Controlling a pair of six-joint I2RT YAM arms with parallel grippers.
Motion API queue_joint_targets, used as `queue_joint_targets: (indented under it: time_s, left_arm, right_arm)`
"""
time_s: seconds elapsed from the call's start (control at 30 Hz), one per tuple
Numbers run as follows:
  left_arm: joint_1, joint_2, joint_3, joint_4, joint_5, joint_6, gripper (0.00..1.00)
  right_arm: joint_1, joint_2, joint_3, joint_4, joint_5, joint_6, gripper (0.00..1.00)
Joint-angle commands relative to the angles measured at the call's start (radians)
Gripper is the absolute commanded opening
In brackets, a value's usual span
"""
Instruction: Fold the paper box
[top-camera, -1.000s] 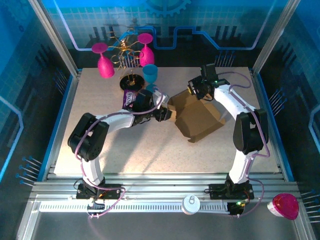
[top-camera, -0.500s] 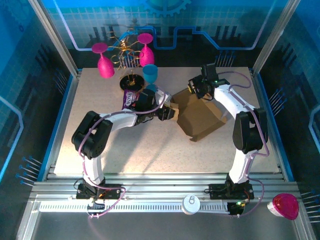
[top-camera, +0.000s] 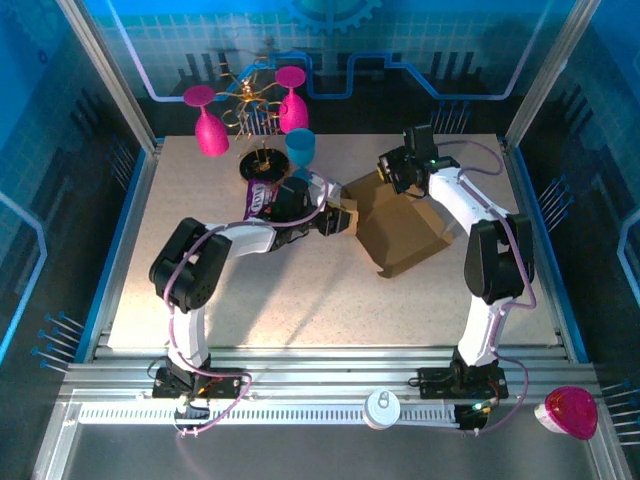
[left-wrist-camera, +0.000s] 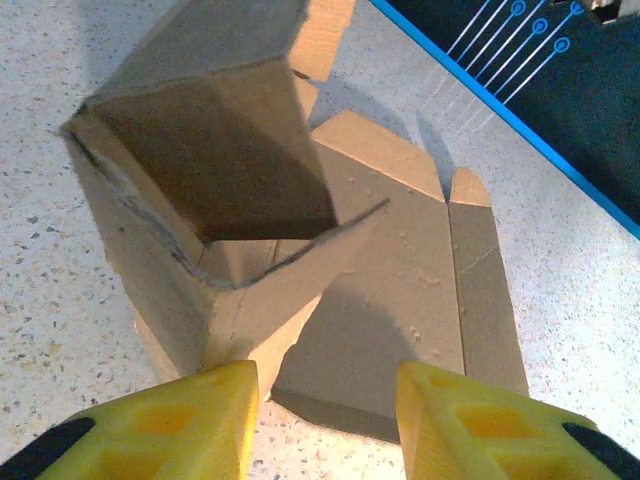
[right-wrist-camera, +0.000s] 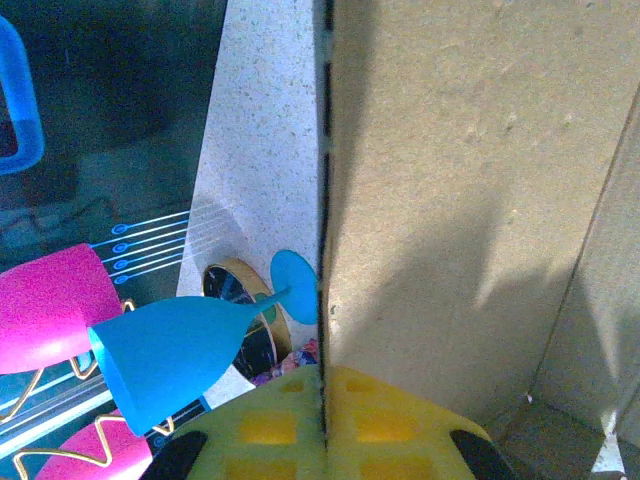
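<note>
The paper box (top-camera: 405, 235) is steadied by a wall (right-wrist-camera: 450, 200) pinched in the right gripper (right-wrist-camera: 322, 395); a flap (left-wrist-camera: 290, 290) is lined up ahead of the half-open, empty left gripper (left-wrist-camera: 325, 395).

Count: one paper box (top-camera: 400, 232). Two pink goblets (top-camera: 207, 125) far left, one pink cup (top-camera: 570, 412) near right. One blue goblet (top-camera: 300, 147). One gold wire rack (top-camera: 255, 105). One purple packet (top-camera: 260, 198).

The paper box (top-camera: 400, 235) sits on the table (top-camera: 300, 300), right of the packet (top-camera: 262, 198).
</note>
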Motion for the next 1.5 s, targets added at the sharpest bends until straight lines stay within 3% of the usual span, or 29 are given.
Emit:
queue_joint_targets:
  time_s: [0.0, 0.2, 0.47, 0.8, 1.47]
  left_arm:
    - [0.014, 0.046, 0.039, 0.06, 0.028, -0.043, 0.44]
    - [0.022, 0.072, 0.078, 0.062, 0.036, -0.059, 0.44]
    - [0.021, 0.098, 0.104, 0.082, 0.034, -0.092, 0.34]
    - [0.023, 0.111, 0.088, 0.119, 0.017, -0.144, 0.44]
    - [0.044, 0.175, 0.17, 0.142, -0.021, -0.253, 0.38]
  right_arm:
    - [0.003, 0.024, 0.033, -0.025, -0.072, 0.008, 0.0]
    - [0.002, 0.036, 0.037, -0.016, -0.078, 0.015, 0.0]
    - [0.002, 0.043, 0.036, -0.003, -0.072, 0.029, 0.0]
    - [0.003, 0.037, -0.045, 0.175, -0.049, 0.089, 0.0]
    - [0.016, 0.048, -0.16, 0.354, -0.043, 0.113, 0.0]
